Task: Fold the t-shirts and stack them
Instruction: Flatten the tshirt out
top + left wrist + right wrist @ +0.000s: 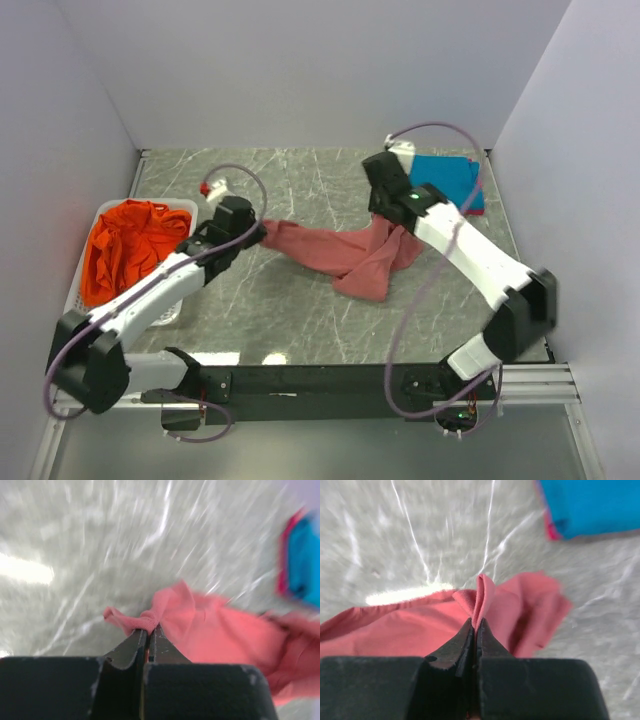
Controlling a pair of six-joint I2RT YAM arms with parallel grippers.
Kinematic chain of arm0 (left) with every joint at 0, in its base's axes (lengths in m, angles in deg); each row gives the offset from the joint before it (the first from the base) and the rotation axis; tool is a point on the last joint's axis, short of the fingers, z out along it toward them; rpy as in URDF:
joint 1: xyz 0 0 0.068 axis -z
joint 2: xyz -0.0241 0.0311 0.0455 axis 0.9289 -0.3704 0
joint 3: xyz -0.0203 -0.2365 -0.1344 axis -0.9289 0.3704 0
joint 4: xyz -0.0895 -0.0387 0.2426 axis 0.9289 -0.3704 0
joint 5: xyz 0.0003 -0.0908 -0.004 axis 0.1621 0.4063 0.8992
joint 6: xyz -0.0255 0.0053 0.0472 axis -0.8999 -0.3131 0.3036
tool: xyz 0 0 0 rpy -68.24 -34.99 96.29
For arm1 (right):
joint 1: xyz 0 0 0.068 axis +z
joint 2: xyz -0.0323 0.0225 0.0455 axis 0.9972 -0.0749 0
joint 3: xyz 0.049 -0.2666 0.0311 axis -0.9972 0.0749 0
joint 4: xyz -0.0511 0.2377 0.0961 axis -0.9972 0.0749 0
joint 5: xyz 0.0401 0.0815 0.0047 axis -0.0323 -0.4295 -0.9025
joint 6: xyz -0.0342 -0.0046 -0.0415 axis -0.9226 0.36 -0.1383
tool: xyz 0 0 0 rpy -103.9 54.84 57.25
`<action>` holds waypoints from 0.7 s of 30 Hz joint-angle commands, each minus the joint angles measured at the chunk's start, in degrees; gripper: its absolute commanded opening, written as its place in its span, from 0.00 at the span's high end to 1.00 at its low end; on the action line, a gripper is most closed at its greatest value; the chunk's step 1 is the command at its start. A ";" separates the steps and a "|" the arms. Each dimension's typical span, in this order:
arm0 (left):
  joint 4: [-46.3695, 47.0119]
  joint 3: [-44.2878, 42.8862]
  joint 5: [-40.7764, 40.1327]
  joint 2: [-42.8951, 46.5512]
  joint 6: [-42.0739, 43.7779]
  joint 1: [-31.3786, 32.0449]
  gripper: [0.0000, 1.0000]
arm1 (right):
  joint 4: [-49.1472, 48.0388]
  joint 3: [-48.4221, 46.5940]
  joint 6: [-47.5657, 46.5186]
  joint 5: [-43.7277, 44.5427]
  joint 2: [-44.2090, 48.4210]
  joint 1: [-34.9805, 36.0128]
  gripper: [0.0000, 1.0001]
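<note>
Cloth of the dusty salmon-red t-shirt (350, 258) runs as a rumpled band across the middle of the table (300, 180). It is narrow and drawn out toward the left, and wider and crumpled in soft folds toward the right. The left gripper (148, 630) is pressed together on a bunched edge at the shirt's left end. The right gripper (475, 624) pinches an upstanding fold at the right end. Beyond it, in the far right corner, the teal-blue t-shirt (448, 180) lies folded flat on the magenta t-shirt (479, 197), of which only an edge shows. The bright orange t-shirt (125, 245) lies heaped in the white mesh basket (186, 208) at the table's left side.
</note>
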 commanded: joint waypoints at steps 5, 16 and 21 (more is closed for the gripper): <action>-5.17 -12.84 -13.75 13.95 3.69 -1.28 1.00 | -0.32 2.15 -3.95 5.64 25.28 -0.04 1.00; -5.44 -26.83 -23.79 31.45 11.33 -1.28 0.99 | -0.76 -8.73 -14.33 -0.61 49.99 -0.04 1.00; -4.21 -31.14 -24.14 36.55 14.50 -1.36 0.99 | 1.34 -13.49 -15.64 -3.51 55.88 -0.21 1.00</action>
